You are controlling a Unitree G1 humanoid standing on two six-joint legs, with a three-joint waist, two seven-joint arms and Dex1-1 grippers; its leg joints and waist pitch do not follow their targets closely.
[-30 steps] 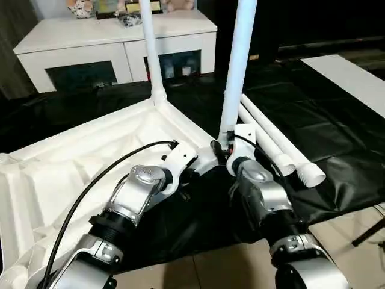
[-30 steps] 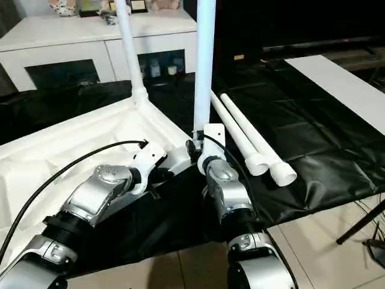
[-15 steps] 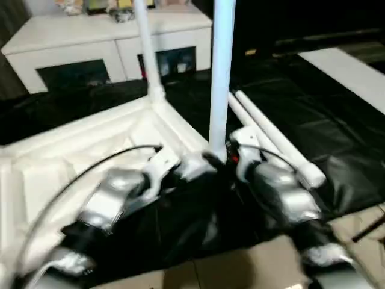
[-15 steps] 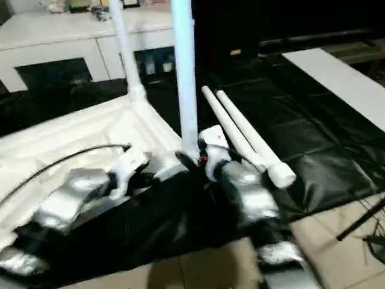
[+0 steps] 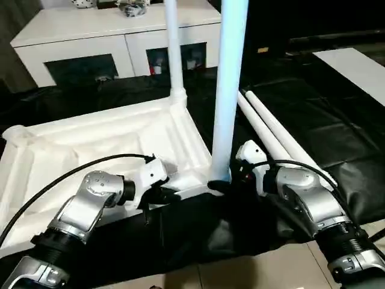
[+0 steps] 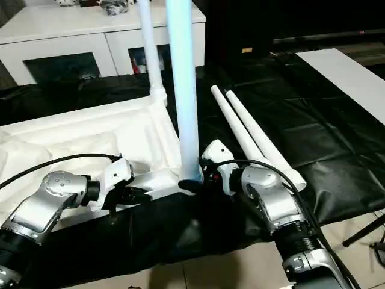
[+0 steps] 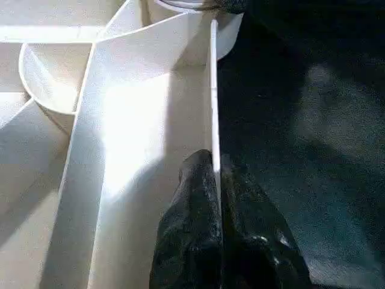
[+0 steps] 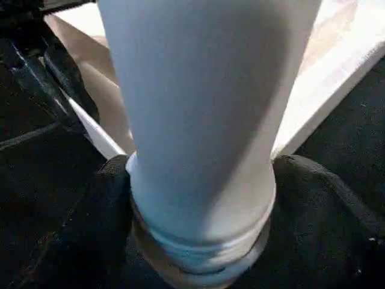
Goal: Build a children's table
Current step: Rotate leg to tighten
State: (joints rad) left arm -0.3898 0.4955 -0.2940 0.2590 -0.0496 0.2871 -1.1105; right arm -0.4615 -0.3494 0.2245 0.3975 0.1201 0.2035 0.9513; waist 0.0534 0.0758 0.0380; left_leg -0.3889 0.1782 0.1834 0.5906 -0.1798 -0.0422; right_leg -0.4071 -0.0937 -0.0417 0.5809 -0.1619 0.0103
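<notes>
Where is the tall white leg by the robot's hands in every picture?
Left eye view: the near upright white tubular leg stands right of centre, its foot in a corner socket.
Right eye view: same leg, left of centre.
Left wrist view: cannot tell.
Right wrist view: close up, centre.
Shared landmark: the white plastic tabletop's raised rim.

Both upright legs, the near one (image 5: 227, 90) and the far one (image 5: 172, 48), get cut off by the top edge. The tabletop (image 5: 72, 150) runs off the left side. Stuff on the cabinet (image 5: 114, 36) is too cropped to tell.
</notes>
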